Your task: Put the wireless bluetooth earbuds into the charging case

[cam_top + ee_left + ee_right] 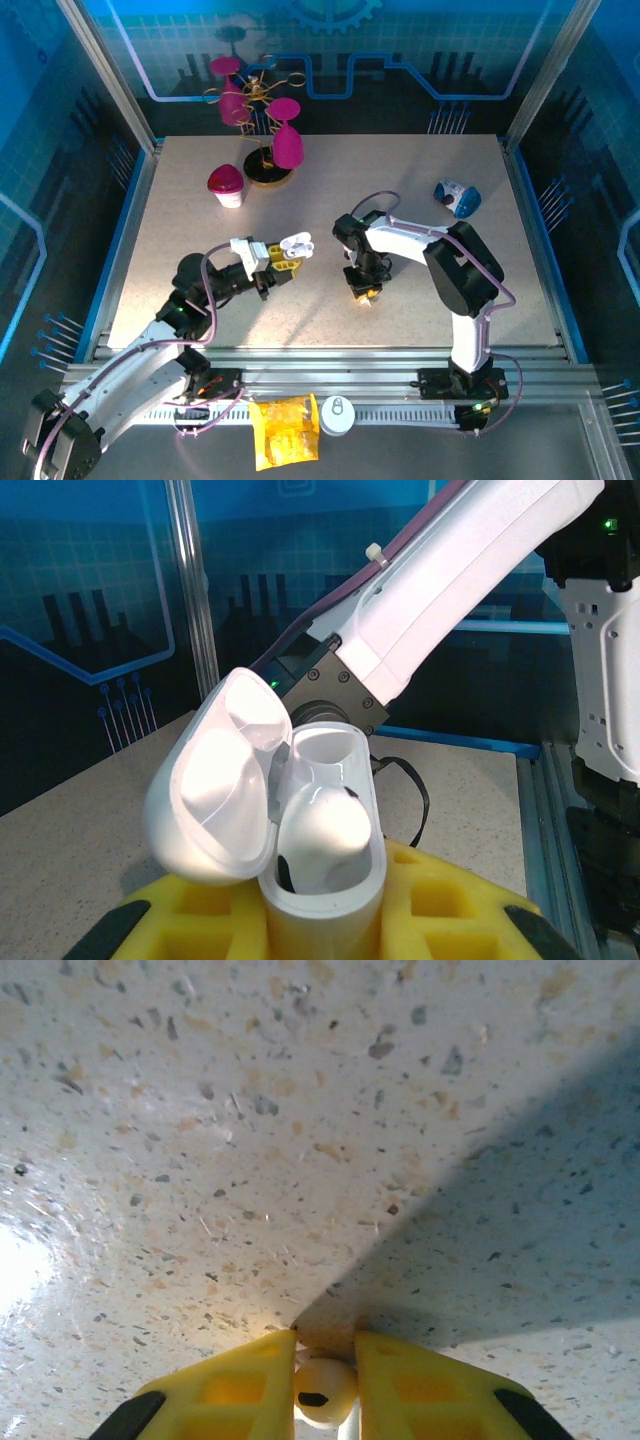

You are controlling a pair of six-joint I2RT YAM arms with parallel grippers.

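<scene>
White charging case point(325, 920), lid open, sits clamped in left gripper point(288, 258) left of centre; right gripper point(325, 1345) pinches an earbud point(325, 1392) at bottom centre.

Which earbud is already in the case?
The earbud seated in the open charging case in the left gripper; the other earbud is pinched by the right gripper.

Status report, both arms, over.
Left gripper shut on open case, seated bud inside, other slot empty. Right gripper shut on second bud, low at table. Nothing in the way between arms.
</scene>
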